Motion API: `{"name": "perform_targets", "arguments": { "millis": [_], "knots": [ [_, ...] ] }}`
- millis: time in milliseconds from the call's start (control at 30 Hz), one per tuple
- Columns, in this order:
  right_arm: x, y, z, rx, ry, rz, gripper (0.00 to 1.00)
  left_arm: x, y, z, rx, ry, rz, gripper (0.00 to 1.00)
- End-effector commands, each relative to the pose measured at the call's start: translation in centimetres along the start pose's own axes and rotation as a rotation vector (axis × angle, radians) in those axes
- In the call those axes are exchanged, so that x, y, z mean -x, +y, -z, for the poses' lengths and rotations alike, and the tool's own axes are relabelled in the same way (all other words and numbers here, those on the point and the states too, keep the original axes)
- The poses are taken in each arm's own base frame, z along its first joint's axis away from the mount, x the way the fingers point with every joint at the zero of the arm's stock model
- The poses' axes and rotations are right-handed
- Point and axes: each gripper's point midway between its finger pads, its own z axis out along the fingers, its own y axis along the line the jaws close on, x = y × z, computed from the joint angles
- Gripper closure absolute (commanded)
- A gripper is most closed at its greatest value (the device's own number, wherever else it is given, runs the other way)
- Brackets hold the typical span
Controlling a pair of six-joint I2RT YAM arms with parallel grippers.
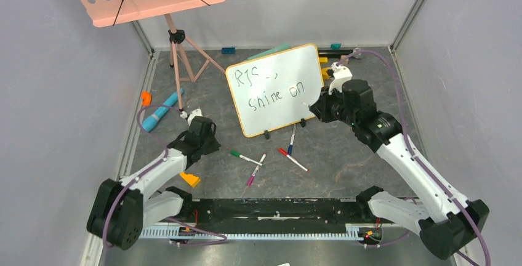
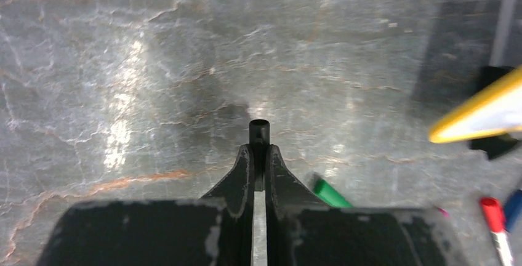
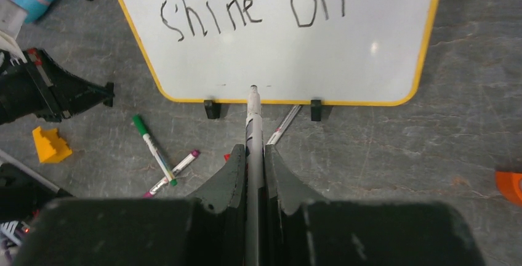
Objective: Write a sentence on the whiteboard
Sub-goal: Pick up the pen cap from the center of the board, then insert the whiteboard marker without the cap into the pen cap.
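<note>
2 grippers, both closed on something. The right gripper (image 3: 254, 155) has its jaws pressed together around a grey-and-white marker (image 3: 253, 121), which runs straight out between the fingers. The marker's tip sits at the lower edge of the whiteboard (image 1: 289, 109), between the 2 black clip feet (image 3: 212, 109); whether the tip touches the white face cannot be told. The left gripper (image 2: 259, 152) is closed as well, pinching a short black tube (image 2: 259, 132) whose open end stands just above the fingertips, over bare grey marbled tabletop (image 2: 123, 63).

The whiteboard stands tilted on its feet in the middle of the table, well back from the arm bases, its orange-yellow rim showing all round. The sentence (image 3: 209, 18) is handwritten in thin dark strokes on 2 lines: the upper reads roughly "RIS" with a few faint marks after it, the lower reads "shine on". No brand or label is legible on the marker.

On the table in front of the board lie a green-capped marker (image 3: 154, 149), a pink-capped marker (image 3: 175, 170) and a red-capped marker (image 1: 292, 160), near one another. A yellow block (image 3: 49, 146) rests beside the left arm.
</note>
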Motion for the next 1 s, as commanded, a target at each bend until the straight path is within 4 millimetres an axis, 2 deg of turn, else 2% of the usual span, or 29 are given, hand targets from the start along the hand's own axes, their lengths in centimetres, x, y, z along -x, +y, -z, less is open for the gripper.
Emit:
{"name": "perform_targets", "arguments": {
  "millis": [0, 67, 200, 233, 300, 400, 533, 600, 667, 800, 967],
  "knots": [
    [0.9, 2.8, -0.3, 0.143, 0.040, -0.002, 1.00, 3.1, -4.0, 2.0, -0.234, -0.156, -0.045, 0.98],
    [0.5, 3.5, -0.5, 0.179, 0.077, -0.005, 1.00, 3.8, -6.1, 3.5, -0.354, -0.207, -0.064, 0.98],
    [0.5, 4.9, -0.5, 0.243, 0.121, -0.008, 1.00, 5.6, -8.1, 6.6, -0.429, -0.347, -0.163, 0.98],
    [0.9, 5.2, -0.5, 0.251, 0.121, -0.008, 1.00, 6.4, -9.5, 8.1, -0.496, -0.399, -0.184, 0.98],
    [1.4, 5.8, -0.4, 0.269, 0.121, -0.010, 1.00, 6.6, -12.0, 10.6, -0.664, -0.465, -0.275, 0.98],
    [2.0, 6.8, -0.2, 0.299, 0.124, -0.014, 1.00, 6.6, -14.5, 14.2, -0.842, -0.552, -0.423, 0.98],
    [2.9, 8.4, 0.6, 0.344, 0.136, -0.019, 1.00, 5.2, -16.4, 17.1, -1.009, -0.615, -0.715, 0.98],
    [3.4, 9.9, 1.3, 0.387, 0.147, -0.010, 1.00, 4.1, -17.1, 17.6, -1.075, -0.610, -0.855, 0.98],
    [3.6, 11.1, 1.6, 0.407, 0.159, 0.005, 1.00, 3.5, -17.4, 17.4, -1.094, -0.575, -0.918, 0.98],
    [2.8, 12.5, 1.5, 0.434, 0.200, 0.039, 1.00, 3.2, -17.7, 16.6, -1.079, -0.524, -0.977, 0.98],
    [2.2, 14.0, 1.0, 0.471, 0.225, 0.055, 1.00, 2.8, -17.8, 16.9, -1.107, -0.530, -1.024, 0.98]
  ]
}}
